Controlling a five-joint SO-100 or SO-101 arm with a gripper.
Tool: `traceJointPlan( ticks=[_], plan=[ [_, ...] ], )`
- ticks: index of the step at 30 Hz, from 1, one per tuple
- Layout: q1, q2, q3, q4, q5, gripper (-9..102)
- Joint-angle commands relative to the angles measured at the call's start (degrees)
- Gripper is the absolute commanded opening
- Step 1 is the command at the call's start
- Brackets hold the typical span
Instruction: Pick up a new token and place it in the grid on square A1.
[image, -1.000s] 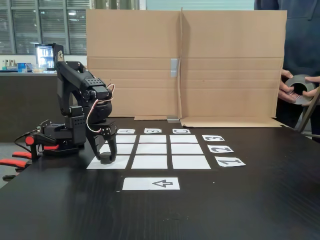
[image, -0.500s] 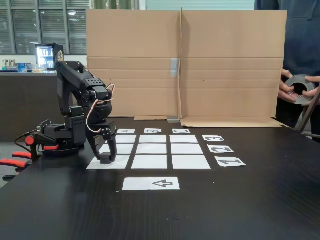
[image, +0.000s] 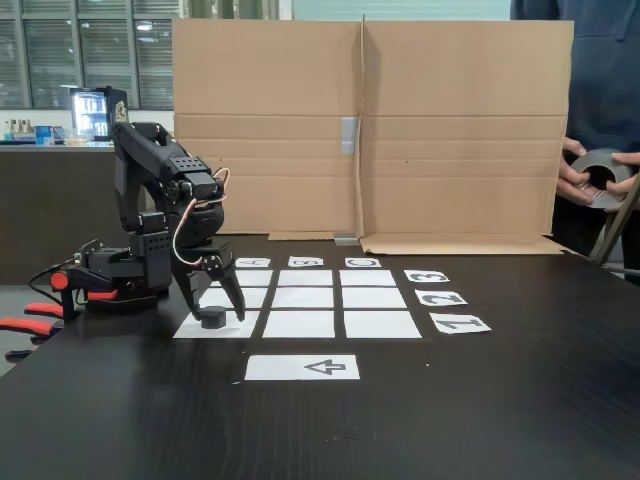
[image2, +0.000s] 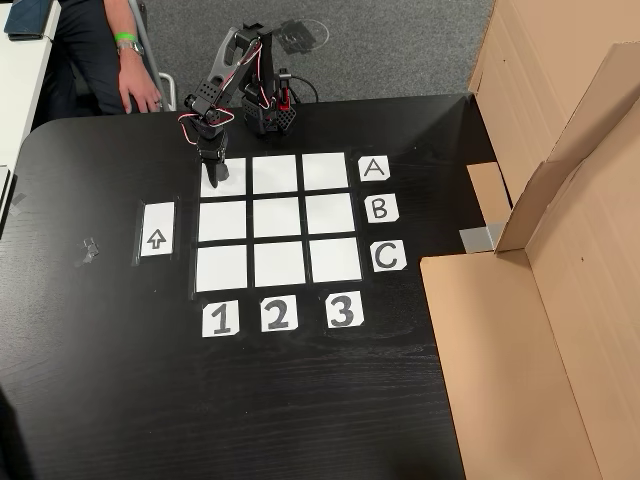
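small black puck token sits on white paper square a1, black desk, jaws wide astride it, cardboard wall behind.

Counts: 1 token; 1 grid w/ 9 white cells, 3x3; 6 label cards, A B C + 1 2 3; 1 arrow strip; 1 arm w/ 1 tool; 1 tape roll; 1 cardboard screen.
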Motion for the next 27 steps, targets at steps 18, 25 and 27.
traceJointPlan(
  ticks=[18, 25, 27],
  plan=[
    [-2.11, 4.75, -1.67, 3.87, 0.18, 35],
    [-4.31, 13.45, -2.37, 10.55, 0.97, 35],
    [-4.83, 16.44, -3.08, 13.10, 1.14, 35]
  ],
)
